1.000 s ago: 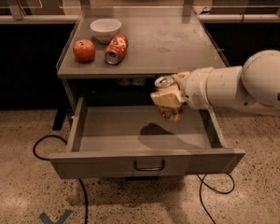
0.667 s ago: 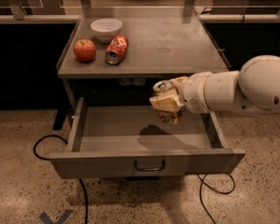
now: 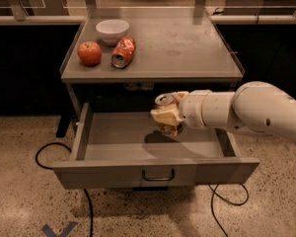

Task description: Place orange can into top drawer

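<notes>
The top drawer (image 3: 113, 142) is pulled open below the grey cabinet top; its front panel carries a small dark loop handle (image 3: 158, 175). My gripper (image 3: 166, 116) reaches in from the right on a white arm and is shut on the orange can (image 3: 166, 102). The can is upright, silver top showing, and hangs above the drawer's inside, right of the middle, casting a shadow on the drawer floor. My pale fingers (image 3: 163, 115) cover most of the can's body.
On the cabinet top (image 3: 187, 48) at the left stand a white bowl (image 3: 112, 30), a red apple (image 3: 89, 53) and a red-orange can (image 3: 124, 52) lying on its side. Black cables (image 3: 54, 152) lie on the speckled floor around the cabinet.
My gripper with the orange can has moved a little to the left and slightly down over the open drawer. The things on the cabinet top have not moved.
</notes>
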